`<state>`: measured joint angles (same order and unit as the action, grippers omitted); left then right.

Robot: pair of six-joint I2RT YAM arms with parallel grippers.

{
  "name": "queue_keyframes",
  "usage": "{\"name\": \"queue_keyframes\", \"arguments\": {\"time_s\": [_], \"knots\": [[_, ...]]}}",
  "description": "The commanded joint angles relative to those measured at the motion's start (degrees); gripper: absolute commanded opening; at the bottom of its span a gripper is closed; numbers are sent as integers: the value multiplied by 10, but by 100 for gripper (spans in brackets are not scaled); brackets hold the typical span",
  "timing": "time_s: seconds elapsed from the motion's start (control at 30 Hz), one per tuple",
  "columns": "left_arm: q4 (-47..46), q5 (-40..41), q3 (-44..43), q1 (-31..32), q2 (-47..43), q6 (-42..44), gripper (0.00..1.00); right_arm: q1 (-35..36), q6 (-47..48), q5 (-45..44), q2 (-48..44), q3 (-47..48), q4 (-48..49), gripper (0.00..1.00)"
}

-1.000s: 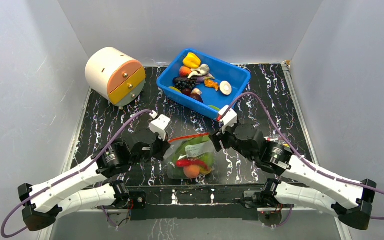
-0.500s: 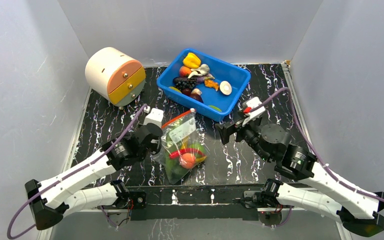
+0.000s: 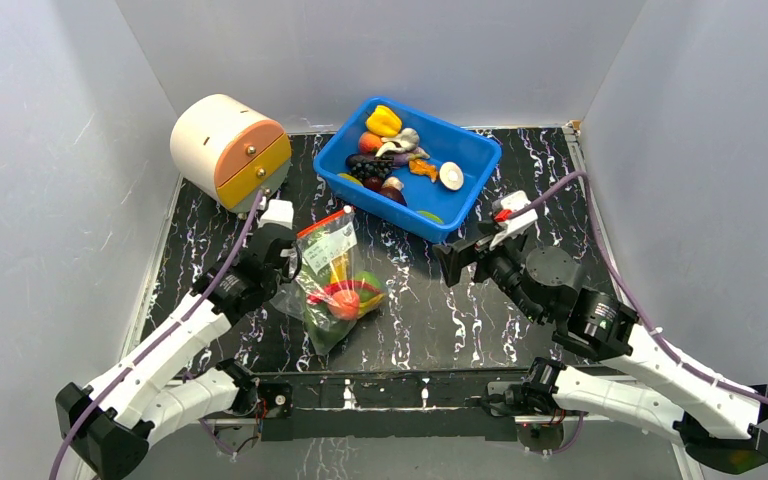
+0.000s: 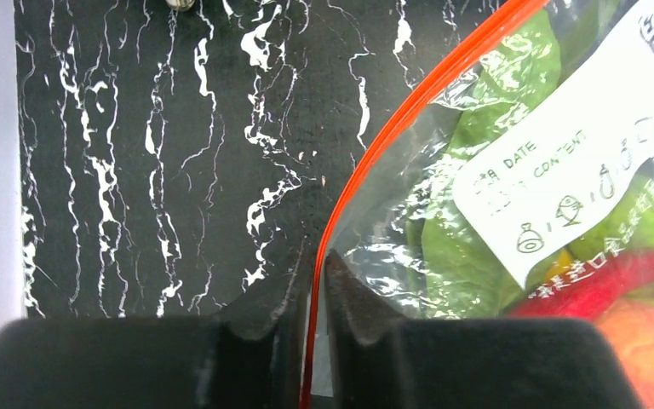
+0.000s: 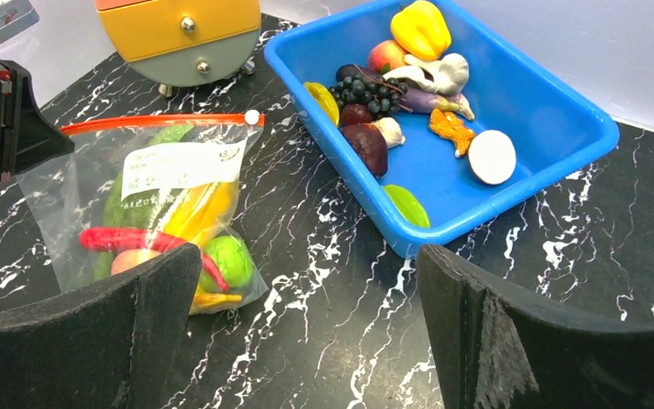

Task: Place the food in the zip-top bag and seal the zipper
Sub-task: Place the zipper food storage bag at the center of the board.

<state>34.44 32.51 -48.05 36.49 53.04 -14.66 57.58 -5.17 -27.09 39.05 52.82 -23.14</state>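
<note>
The clear zip-top bag (image 3: 335, 285) hangs lifted over the left middle of the table, with green leaves, a yellow banana, a red chili (image 5: 123, 239), a green lime (image 5: 228, 260) and a peach (image 3: 343, 305) inside. Its orange-red zipper (image 3: 326, 221) runs along the top edge. My left gripper (image 3: 287, 262) is shut on the left end of the zipper (image 4: 324, 256), with one finger on each side of the strip. My right gripper (image 3: 452, 262) is open and empty, apart from the bag to its left, above the bare table. The bag also shows in the right wrist view (image 5: 162, 204).
A blue bin (image 3: 480, 150) with several more toy foods stands at the back centre. A round cream drawer unit with orange and yellow drawers (image 3: 228, 152) stands at the back left. Grey walls close in on three sides.
My left gripper has carried the bag to the left, turning it upright. My right gripper opened wider and moved up.
</note>
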Motion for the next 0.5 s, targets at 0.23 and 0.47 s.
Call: {"name": "queue_keyframes", "arguments": {"time_s": [0.23, 0.47], "knots": [[1, 4, -22, -23, -21, 11, 51, -2, -48, 35, 20, 31, -16, 98], [-4, -54, -64, -23, -36, 7, 94, -2, -138, 33, 26, 21, -14, 98]]}}
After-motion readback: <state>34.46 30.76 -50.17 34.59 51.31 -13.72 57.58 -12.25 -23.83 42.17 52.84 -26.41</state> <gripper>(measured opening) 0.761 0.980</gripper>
